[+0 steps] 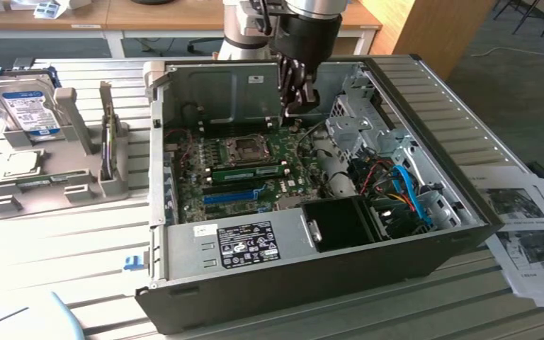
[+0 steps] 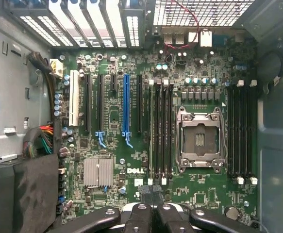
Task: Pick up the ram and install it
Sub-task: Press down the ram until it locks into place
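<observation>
Shut pincer [image 1: 294,108] hovers above the ram [image 1: 248,172].

Looking straight down onto a green motherboard [image 2: 199,194] inside a grey computer case [image 2: 15,73]. Empty metal CPU socket [image 2: 200,140] between two banks of dark memory slots: one bank [image 2: 160,128] just beside the socket toward the board's middle, the other [image 2: 241,131] near the board's edge. Blue expansion slot [image 2: 126,104] standing among black ones, a white slot [image 2: 74,97] beyond them. Silver heatsink [image 2: 98,172] beside the DELL lettering [image 2: 137,170]. Gripper [image 2: 152,194] closed, fingertips pressed together, poised over the board's near edge. Bundled wires [image 2: 41,141] along the case wall.
</observation>
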Controlling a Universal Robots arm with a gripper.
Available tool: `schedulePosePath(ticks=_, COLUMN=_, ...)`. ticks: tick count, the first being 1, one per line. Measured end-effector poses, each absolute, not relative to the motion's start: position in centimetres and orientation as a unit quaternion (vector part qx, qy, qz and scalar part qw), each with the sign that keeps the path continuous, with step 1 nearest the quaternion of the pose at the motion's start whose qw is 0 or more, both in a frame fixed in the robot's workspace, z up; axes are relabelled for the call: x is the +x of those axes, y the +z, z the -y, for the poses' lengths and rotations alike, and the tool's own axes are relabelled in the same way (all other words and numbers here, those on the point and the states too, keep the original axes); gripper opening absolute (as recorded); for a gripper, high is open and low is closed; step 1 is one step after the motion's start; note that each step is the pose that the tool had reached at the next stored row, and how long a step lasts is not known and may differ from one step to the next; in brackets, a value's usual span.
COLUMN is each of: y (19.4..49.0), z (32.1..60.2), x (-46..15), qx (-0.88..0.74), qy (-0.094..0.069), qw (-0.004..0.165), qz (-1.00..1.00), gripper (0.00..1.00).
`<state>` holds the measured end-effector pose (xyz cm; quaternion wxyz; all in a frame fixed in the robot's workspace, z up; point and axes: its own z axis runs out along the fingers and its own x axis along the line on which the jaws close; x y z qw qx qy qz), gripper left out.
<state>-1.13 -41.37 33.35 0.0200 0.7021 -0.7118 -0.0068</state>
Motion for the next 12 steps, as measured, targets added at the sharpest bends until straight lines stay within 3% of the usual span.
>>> schedulePosePath(ticks=12, y=32.0, z=41.4, x=-1.1, qx=0.702, qy=-0.007, qw=0.02, qz=0.712, gripper=0.09)
